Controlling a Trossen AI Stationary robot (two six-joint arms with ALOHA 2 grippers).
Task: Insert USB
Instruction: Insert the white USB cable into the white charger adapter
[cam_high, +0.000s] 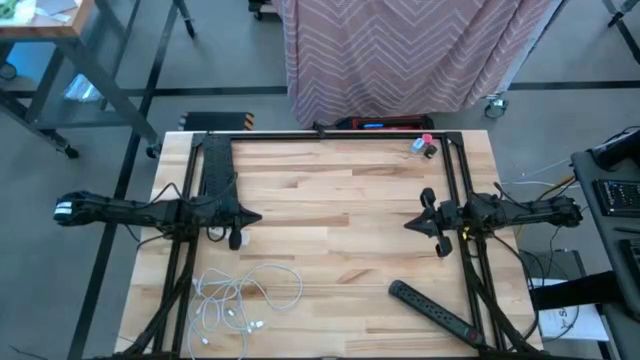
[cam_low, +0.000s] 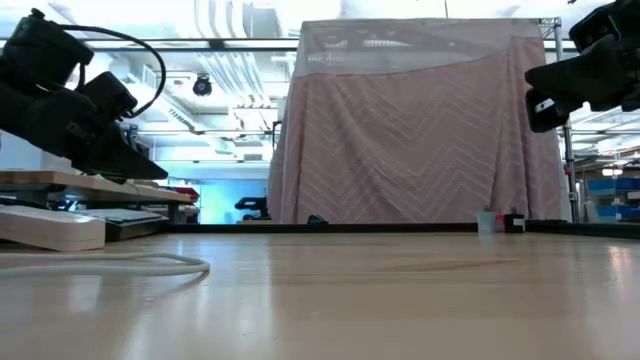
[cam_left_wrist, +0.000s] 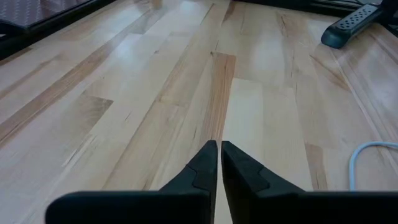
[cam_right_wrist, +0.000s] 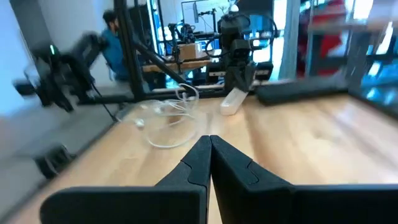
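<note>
Both arms hovering empty, left gripper (cam_left_wrist: 219, 163) and right gripper (cam_right_wrist: 209, 157) pinched together; white USB cable (cam_high: 240, 298) lying tangled, likely snagging; black power strip (cam_high: 437, 308) possibly sliding unbraced.

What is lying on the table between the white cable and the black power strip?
Nothing: in the high view only bare wood separates the white cable from the black power strip.

Table (cam_high: 330, 200) middle bare wood, open passage between arms. Near edge obstructed: white cable (cam_high: 240, 295) coiled on the left side, black power strip (cam_high: 435, 308) on the right. Small pink item (cam_high: 424, 145) at far right corner.
</note>
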